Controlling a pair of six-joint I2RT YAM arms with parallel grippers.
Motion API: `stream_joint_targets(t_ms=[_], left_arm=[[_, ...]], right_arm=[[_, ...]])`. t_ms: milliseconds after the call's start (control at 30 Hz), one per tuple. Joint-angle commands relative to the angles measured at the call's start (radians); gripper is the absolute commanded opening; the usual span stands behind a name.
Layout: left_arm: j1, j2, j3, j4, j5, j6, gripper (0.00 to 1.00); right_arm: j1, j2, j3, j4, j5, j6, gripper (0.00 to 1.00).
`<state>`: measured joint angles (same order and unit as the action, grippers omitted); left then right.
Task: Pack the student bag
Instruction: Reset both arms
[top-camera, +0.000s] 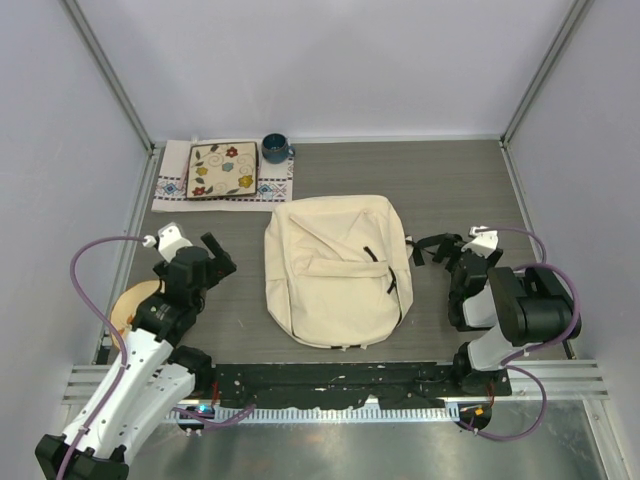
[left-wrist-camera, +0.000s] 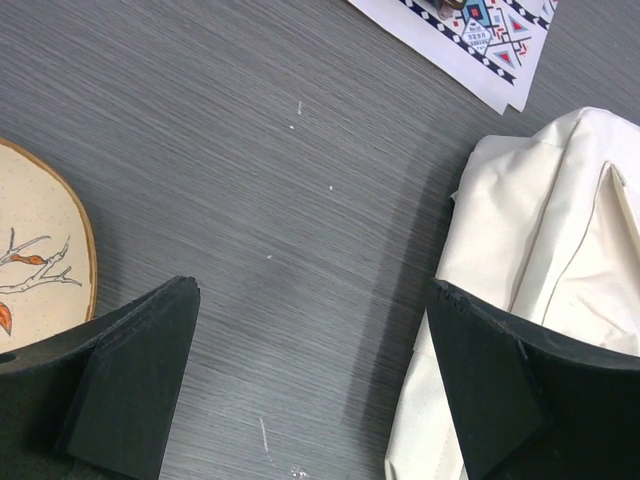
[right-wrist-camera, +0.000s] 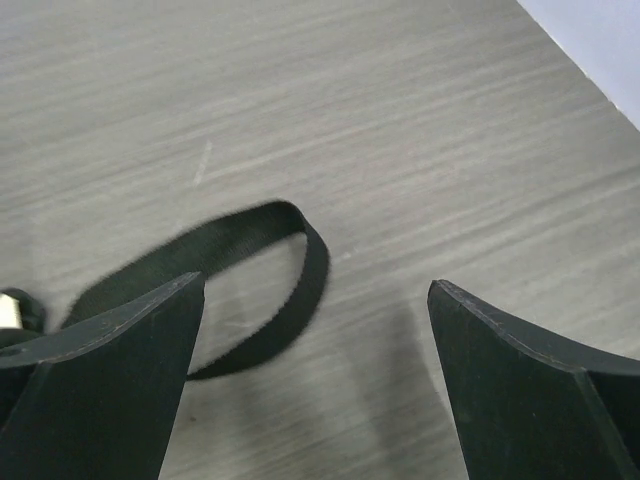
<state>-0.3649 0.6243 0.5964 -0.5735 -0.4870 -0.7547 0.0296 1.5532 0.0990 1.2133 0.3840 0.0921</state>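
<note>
From above: student bag (top-camera: 335, 270) flat at mid-counter (top-camera: 400, 170), between left end effector (top-camera: 215, 252) and right end effector (top-camera: 440, 250), touching neither.

Left wrist: jaws spread wide, empty, over bare woodgrain; bag's cream edge beside one finger, painted plate (left-wrist-camera: 40, 240) near the other.

Right wrist: jaws wide, empty, above black strap loop (right-wrist-camera: 315, 265), probably the bag's.

Open tabletop (top-camera: 240, 300) between student bag (top-camera: 335, 270) and plate (top-camera: 128, 303)

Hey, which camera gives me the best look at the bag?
The top external view: the whole bag lies flat there, front pocket included. The left wrist view catches only one cream edge of it. The right wrist view shows none of its body, just a black strap loop.
</note>
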Motion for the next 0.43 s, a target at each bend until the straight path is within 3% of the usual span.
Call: stream_joint_targets(t_ms=[0, 400], left_arm=[[0.004, 0.002, 0.008, 0.035, -0.065, -0.005, 1.00], [0.004, 0.087, 0.011, 0.139, -0.113, 0.005, 1.00]], right_arm=[[-0.003, -0.033, 0.065, 0.076, -0.053, 0.009, 0.99], [-0.003, -0.019, 0.114, 0.006, -0.007, 0.026, 0.99]])
